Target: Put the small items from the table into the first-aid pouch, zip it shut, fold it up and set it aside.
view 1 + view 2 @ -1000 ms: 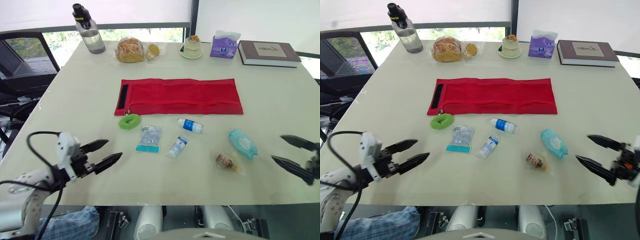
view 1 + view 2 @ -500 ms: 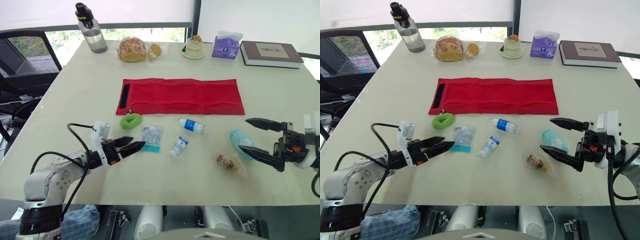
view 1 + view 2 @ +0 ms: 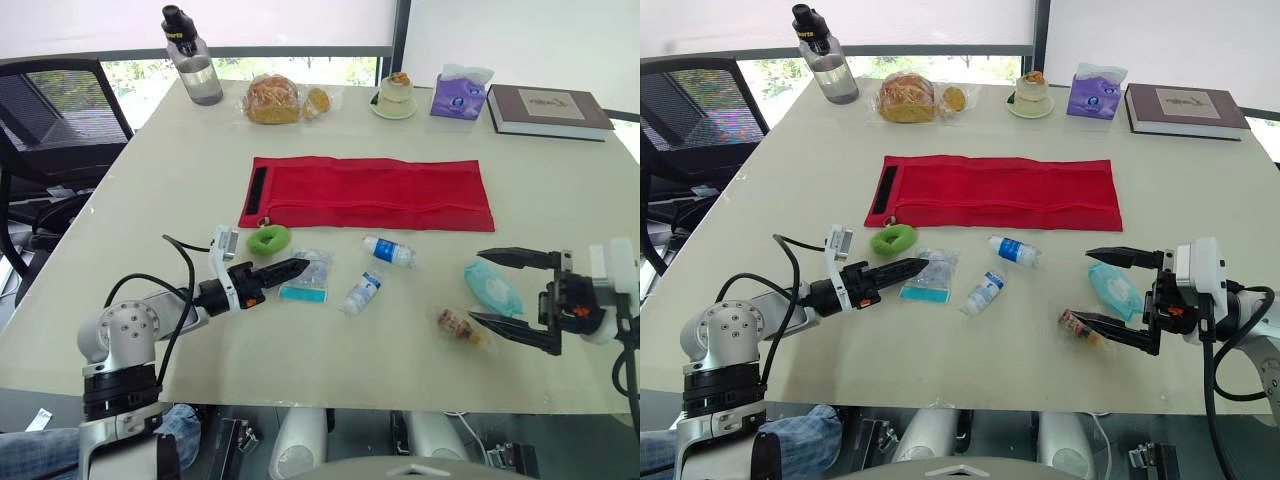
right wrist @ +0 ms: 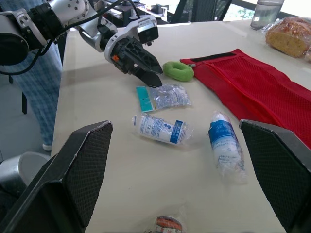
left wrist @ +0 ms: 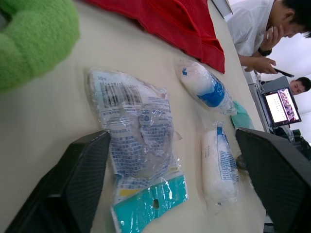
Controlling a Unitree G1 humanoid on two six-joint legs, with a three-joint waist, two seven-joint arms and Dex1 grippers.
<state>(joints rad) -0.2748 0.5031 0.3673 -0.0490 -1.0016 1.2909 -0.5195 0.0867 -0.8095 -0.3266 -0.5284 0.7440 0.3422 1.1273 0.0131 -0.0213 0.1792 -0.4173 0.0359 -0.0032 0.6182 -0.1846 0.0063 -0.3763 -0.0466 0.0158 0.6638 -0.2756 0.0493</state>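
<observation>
Fingers spread, the left gripper (image 3: 298, 266) lines up a clear packet (image 5: 136, 131) and the right gripper (image 3: 476, 285) nears the wipes (image 3: 492, 288), likely bound for the red pouch (image 3: 370, 192).

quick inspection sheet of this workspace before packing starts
surface: pale table
job's things: red mesh pouch unfolded; green fuzzy ring, clear teal-edged packet, two white-and-blue rolls, teal wipes pack, small clear sachet outside it
clutter: clear water bottle, bagged bread, small cake, purple tissue pack, dark book
grippers: left gripper open at packet; right gripper open by wipes pack
cables: black cable loops off left arm
surroundings: black mesh chair, person with phone
</observation>
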